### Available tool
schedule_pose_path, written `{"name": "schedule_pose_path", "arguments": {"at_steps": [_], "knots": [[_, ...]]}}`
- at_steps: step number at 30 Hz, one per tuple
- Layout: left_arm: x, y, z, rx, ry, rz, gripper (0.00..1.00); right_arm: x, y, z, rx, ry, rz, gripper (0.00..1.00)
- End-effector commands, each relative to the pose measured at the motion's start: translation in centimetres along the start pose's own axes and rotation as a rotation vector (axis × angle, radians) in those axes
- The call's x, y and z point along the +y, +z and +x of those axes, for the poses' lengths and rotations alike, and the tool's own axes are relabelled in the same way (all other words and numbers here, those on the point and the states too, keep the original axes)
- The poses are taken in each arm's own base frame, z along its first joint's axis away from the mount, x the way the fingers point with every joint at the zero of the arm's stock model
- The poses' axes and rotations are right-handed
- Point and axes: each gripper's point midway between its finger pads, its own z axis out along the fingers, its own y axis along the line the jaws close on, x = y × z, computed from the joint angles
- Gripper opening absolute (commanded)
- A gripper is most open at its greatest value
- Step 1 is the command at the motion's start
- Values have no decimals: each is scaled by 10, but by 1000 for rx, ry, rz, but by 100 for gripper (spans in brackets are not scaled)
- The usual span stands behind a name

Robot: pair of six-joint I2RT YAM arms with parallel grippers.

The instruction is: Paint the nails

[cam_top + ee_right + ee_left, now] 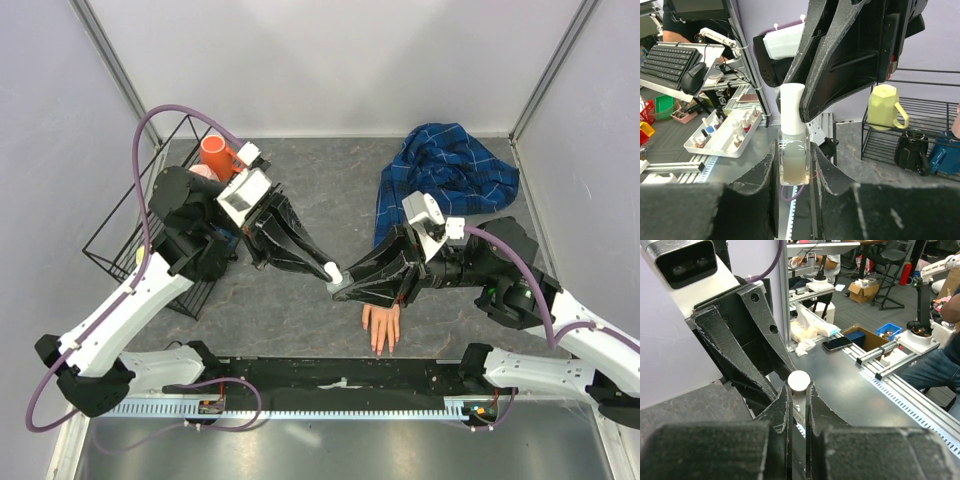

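The pale peach mannequin hand lies palm down near the table's front edge, its fingertip nails pointing at the arm bases; its blue plaid sleeve trails to the back right. My right gripper is shut on a small clear bottle of pale liquid, held above the table just left of the hand. My left gripper meets it from the left and is shut, empty, just beside the bottle's white cap, which also shows in the right wrist view. No brush is visible.
A black wire rack stands at the far left with an orange cup in it; a yellow mug shows in it from the right wrist. A black rail runs along the near edge.
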Motion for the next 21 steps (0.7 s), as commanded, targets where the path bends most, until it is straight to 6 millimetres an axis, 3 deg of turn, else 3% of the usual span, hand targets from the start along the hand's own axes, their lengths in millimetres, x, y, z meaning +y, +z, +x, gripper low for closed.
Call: {"name": "schedule_pose_path", "arguments": {"at_steps": [1, 2, 3, 4, 9, 11, 12, 15, 17, 21], "knots": [[-4, -1, -15, 9, 14, -42, 18, 7, -2, -32, -93, -63, -6, 0], [4, -3, -7, 31, -7, -98, 26, -5, -3, -20, -39, -74, 48, 0], [9, -6, -16, 16, 15, -179, 39, -17, -3, -20, -30, -88, 115, 0], [13, -9, -14, 21, 18, -222, 45, -25, -5, -19, -7, -91, 159, 0], [43, -37, -13, 47, 28, -550, 69, -61, -10, -16, 25, -152, 340, 0], [52, -53, -19, 23, 11, -697, 73, -80, -14, -13, 44, -168, 435, 0], [71, -76, -20, 6, -17, -884, 74, -86, -16, -13, 53, -190, 466, 0], [93, -113, -23, -35, -104, -1159, 74, -110, -24, -14, 70, -216, 596, 0], [102, -113, -11, 4, -167, -1176, 73, -123, -29, -17, 72, -238, 666, 0], [104, -90, -11, 7, -241, -1065, 67, -129, -29, -22, 84, -287, 692, 0]]}}
